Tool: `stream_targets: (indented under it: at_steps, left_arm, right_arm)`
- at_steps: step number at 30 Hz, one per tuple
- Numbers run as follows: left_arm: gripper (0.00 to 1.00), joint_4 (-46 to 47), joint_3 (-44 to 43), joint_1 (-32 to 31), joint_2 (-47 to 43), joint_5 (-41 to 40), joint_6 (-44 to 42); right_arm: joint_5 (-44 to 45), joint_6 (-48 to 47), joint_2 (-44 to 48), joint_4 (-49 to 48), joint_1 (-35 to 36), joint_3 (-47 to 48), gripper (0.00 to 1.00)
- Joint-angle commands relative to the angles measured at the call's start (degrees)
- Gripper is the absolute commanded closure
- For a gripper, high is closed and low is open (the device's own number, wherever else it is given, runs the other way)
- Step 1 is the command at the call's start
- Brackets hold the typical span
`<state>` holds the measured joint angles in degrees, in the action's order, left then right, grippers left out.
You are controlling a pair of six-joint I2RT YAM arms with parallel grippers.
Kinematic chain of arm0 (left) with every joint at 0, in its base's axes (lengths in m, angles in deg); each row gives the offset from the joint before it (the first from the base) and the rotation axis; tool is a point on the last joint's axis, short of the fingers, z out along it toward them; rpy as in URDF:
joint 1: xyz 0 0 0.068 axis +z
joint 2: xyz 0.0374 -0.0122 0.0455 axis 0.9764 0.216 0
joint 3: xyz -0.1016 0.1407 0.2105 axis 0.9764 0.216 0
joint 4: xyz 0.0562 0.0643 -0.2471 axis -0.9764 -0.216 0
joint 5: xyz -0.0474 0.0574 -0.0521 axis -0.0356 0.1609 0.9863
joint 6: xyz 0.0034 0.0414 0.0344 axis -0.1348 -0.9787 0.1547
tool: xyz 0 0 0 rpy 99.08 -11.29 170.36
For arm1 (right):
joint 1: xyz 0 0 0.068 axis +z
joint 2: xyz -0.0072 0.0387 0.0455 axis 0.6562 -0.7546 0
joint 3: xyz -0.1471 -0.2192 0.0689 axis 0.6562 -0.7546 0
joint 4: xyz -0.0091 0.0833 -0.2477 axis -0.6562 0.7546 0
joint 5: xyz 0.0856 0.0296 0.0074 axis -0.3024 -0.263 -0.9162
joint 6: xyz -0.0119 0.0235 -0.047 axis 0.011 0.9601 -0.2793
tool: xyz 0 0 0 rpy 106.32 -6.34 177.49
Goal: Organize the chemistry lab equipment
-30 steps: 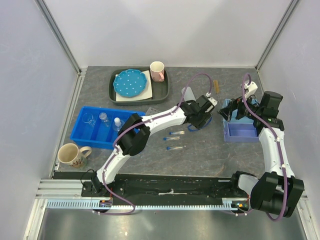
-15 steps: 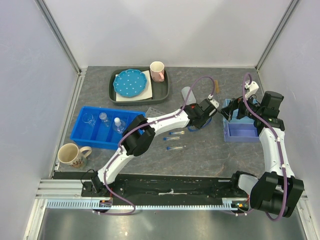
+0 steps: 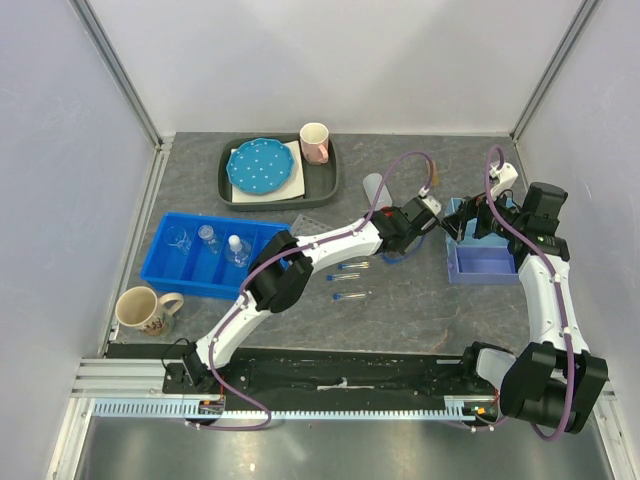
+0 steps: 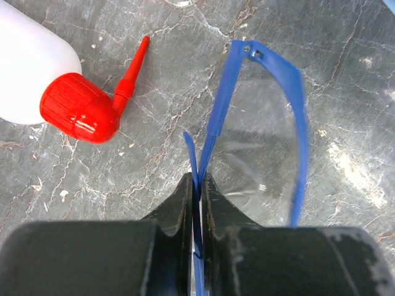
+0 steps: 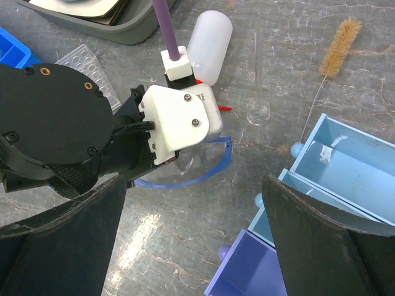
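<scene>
Left jaws clamped on blue goggles (image 4: 259,145); grey marbled tabletop (image 3: 400,320); white walls (image 3: 350,60).

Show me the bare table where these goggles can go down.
Widest bare patch: near centre, between the loose tubes and the arms' base rail. Another behind the blue bin, left of the grey tray. Crowded around the left gripper: squeeze bottle, goggles, drawer box.

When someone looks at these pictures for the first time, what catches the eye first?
The left gripper, mid-table, its fingers shut on one arm of the blue goggles. Just beside lies the white squeeze bottle with red nozzle. At left, a blue bin holds small glassware.
</scene>
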<state>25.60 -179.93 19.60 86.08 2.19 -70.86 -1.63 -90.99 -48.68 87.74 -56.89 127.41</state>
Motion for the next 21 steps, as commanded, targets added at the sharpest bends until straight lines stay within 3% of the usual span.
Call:
stream_targets:
  at_steps: [1,4,14,21]
  left_arm:
    - [0.94,2.1,1.3,-0.5,-5.0,-0.7,-0.6]
    - [0.98,3.2,5.8,-0.5,-9.4,-0.4,-0.2]
    - [0.98,3.2,22.2,-0.5,-23.9,3.3,2.5]
    - [0.98,-0.4,37.4,1.0,-39.6,3.8,5.5]
  right_arm:
    - [0.3,-0.8,-0.2,-0.9,-0.2,2.4,0.02]
    - [0.4,-0.8,-0.1,-0.9,-0.2,2.4,0.02]
    - [0.3,-1.2,0.4,-0.9,-0.3,2.2,0.02]
    - [-0.1,-1.3,0.5,-0.9,-0.4,1.9,0.02]
